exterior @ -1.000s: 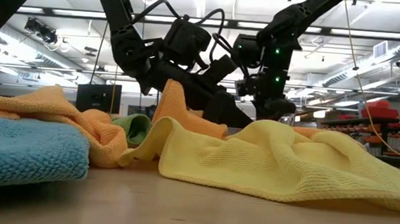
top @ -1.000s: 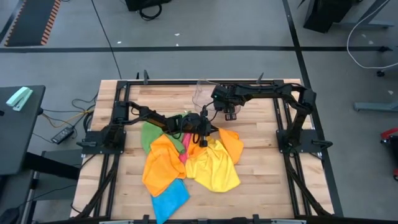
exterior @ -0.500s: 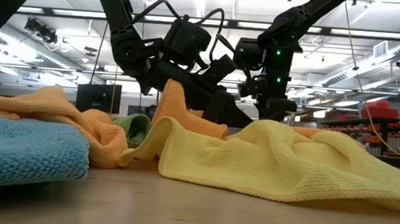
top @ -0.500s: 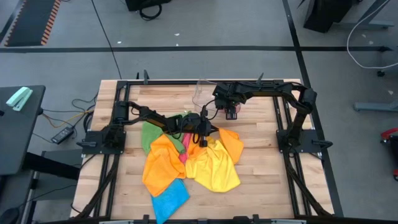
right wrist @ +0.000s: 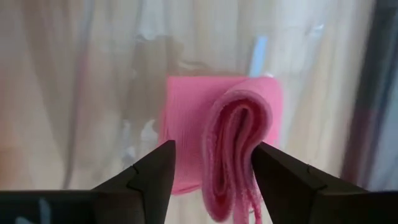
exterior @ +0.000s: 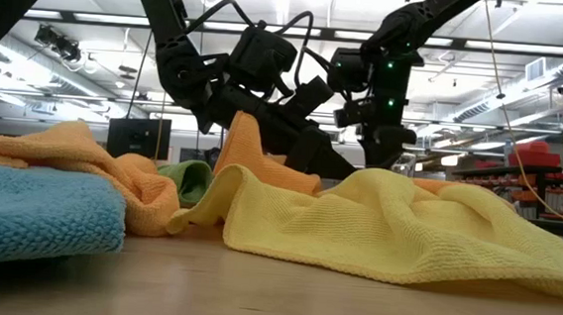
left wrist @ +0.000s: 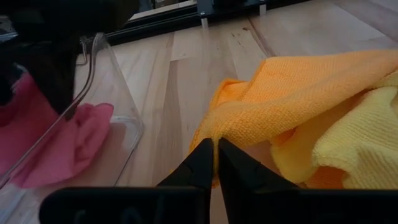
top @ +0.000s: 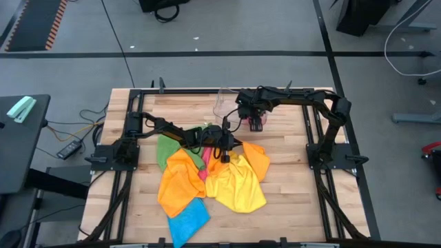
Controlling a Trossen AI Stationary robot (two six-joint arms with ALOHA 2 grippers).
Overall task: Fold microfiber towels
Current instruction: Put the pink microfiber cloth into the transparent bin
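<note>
Two arms busy | right gripper [right wrist: 211, 177] hovered over tray [left wrist: 118, 106], jaws parted, folded pink towel [right wrist: 239, 149] lying between them (released, I'd judge) | left gripper [left wrist: 216, 163] pinched orange towel [left wrist: 292, 93] edge, pile [top: 213, 182] at mid-table, nearer left arm

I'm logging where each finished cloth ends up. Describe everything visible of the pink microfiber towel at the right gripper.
The pink microfiber towel, a soft plain cloth, is folded into a thick bundle whose looped layers face the right wrist camera. It lies between the right gripper's open jaws, the right-hand one up against the looped fold. The left wrist view shows it inside the clear plastic tray, bunched against the wall. From above only a small pink patch shows at the table's far side.
</note>
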